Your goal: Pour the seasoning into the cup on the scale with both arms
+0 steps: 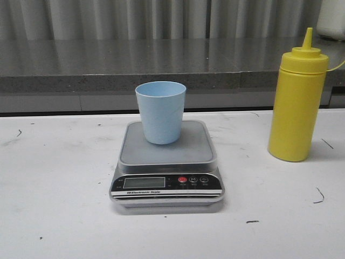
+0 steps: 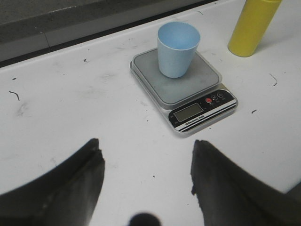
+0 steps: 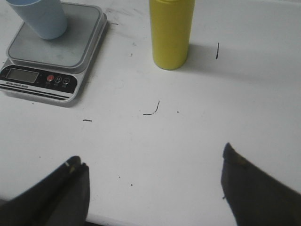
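White tabletop (image 1: 64, 216) held the scale (image 1: 167, 172), cup (image 1: 160, 111) centred on it for weighing, seasoning (image 1: 298, 102) standing to its right; left gripper (image 2: 146, 188) gaped partway and right gripper (image 3: 155, 188) wide, both empty.

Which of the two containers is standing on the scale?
The light-blue cup stands on the scale, open end up. The yellow seasoning bottle stands apart on the bare table, to the scale's right.

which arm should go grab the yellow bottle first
Right, probably. The seasoning bottle stands upright on the table to the right of the scale, and the right gripper, fingers apart, looks straight at it. The left gripper faces the cup, so it suits steadying that.
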`<state>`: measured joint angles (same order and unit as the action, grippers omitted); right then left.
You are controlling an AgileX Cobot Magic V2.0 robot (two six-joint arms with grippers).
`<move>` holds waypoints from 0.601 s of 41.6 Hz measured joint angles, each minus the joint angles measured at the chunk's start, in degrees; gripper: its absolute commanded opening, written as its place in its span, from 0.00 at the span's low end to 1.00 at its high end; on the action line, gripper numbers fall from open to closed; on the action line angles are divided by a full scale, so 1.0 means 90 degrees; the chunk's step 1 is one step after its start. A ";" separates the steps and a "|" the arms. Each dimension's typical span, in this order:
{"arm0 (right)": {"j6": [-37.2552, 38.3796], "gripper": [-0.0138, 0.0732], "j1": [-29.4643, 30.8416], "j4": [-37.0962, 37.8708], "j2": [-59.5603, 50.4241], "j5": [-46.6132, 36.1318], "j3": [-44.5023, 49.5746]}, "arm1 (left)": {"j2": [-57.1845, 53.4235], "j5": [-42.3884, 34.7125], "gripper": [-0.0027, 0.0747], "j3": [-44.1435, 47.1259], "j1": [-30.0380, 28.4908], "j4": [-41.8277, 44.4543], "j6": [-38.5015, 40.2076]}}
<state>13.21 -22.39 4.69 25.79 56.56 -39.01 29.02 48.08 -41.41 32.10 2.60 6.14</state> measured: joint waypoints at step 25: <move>-0.0002 0.17 0.0000 0.0015 -0.0006 -0.0030 0.0000 | 0.0000 0.0000 0.54 0.0000 0.0000 -0.0013 0.0000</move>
<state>13.19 -22.39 4.83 25.74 56.28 -39.01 29.02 48.08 -41.41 32.10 2.48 6.14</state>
